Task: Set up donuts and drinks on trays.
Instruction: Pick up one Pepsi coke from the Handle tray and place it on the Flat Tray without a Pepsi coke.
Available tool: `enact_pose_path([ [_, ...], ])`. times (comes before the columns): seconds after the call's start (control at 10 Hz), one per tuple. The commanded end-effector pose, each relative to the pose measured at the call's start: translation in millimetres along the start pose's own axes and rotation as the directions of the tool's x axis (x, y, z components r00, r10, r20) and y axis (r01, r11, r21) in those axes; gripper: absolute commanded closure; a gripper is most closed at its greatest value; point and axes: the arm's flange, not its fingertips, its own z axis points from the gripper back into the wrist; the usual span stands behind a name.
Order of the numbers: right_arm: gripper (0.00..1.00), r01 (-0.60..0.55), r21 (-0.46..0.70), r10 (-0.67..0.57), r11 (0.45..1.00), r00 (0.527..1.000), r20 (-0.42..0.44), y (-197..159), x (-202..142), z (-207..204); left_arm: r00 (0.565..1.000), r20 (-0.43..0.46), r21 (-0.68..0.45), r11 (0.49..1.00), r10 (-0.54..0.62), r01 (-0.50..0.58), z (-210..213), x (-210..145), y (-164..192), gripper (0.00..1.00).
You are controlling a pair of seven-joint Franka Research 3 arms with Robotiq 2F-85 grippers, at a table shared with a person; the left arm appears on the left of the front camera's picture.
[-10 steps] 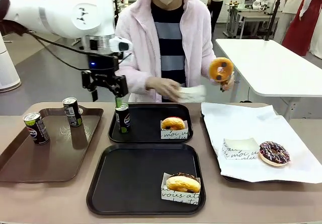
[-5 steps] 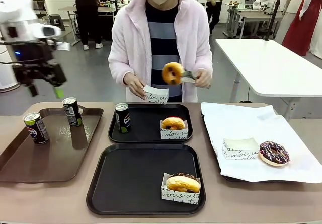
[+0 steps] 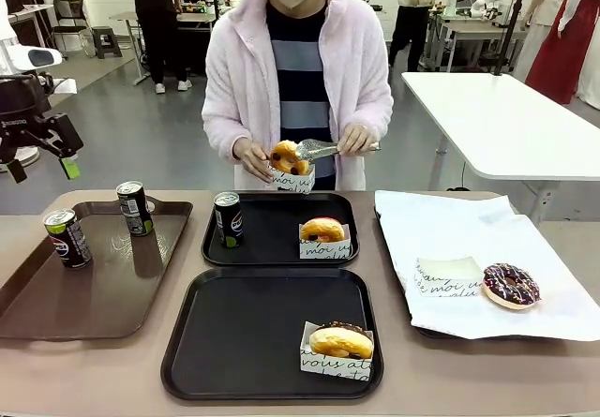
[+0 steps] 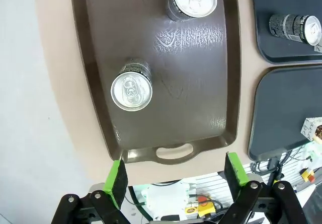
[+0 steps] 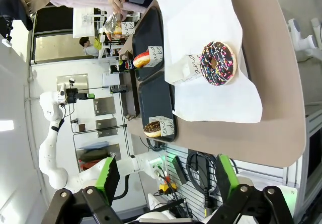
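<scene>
Left gripper [image 3: 43, 162]: upper left of the front view, above the table's left end; jaws spread wide, green pads bare. In its own wrist view [image 4: 176, 176] the pads stand far apart at the bottom edge.
Brown tray [image 3: 37, 305]: lower left of the front view. In the left wrist view its handle end lies just past the fingertips.
Cans on brown tray: two, both upright, one [image 3: 67, 238] by the left rim, the other [image 3: 135, 208] at the far rim. In the left wrist view both sit beyond the open jaws, well apart from the pads.
Third can [image 3: 227, 219]: upright at the left side of the far black tray [image 3: 272, 241], centre frame.
Sleeved donut [image 3: 323, 230]: golden, on the right side of the far black tray.
Near black tray [image 3: 253, 333]: bottom centre, with a second sleeved donut [image 3: 339, 342] in its lower right corner.
Person's hands: top centre. One hand [image 3: 253, 159] holds a paper sleeve [image 3: 298, 183]; the other hand [image 3: 358, 139] holds tongs [image 3: 323, 150] that grip a glazed donut [image 3: 287, 157] at the sleeve's mouth.
Paper-lined tray [image 3: 469, 220]: right side, with a chocolate donut [image 3: 511, 284] just beside an empty sleeve [image 3: 448, 276].
Right gripper [image 5: 167, 176]: bottom of its wrist view, jaws wide apart, pads bare. The chocolate donut lies well beyond the fingertips, upper right of that frame.
</scene>
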Motion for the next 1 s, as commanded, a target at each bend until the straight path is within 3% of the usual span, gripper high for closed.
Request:
enact_pose_path([
  [0.0,0.00,-0.003,0.008,0.003,1.000,1.000,0.000,0.0,-1.0,1.1,0.999,-0.014,-0.001,0.999,-0.034,0.034,1.5,-4.5,-6.2,0.00],
  [0.5,0.00,-0.003,0.008,0.003,1.000,1.000,0.000,0.0,-1.0,1.1,1.000,-0.010,0.002,1.000,-0.017,0.017,-0.7,-1.2,-6.2,0.00],
  [0.7,0.00,-0.003,0.008,0.003,1.000,1.000,0.000,0.0,-1.0,1.1,0.990,0.045,0.108,0.986,-0.133,0.127,-24.5,-4.5,-2.3,0.00],
  [0.9,0.00,-0.003,0.008,0.003,1.000,1.000,0.000,0.0,-1.0,1.1,0.983,0.073,0.132,0.979,-0.167,0.157,-38.6,-4.1,5.3,0.00],
])
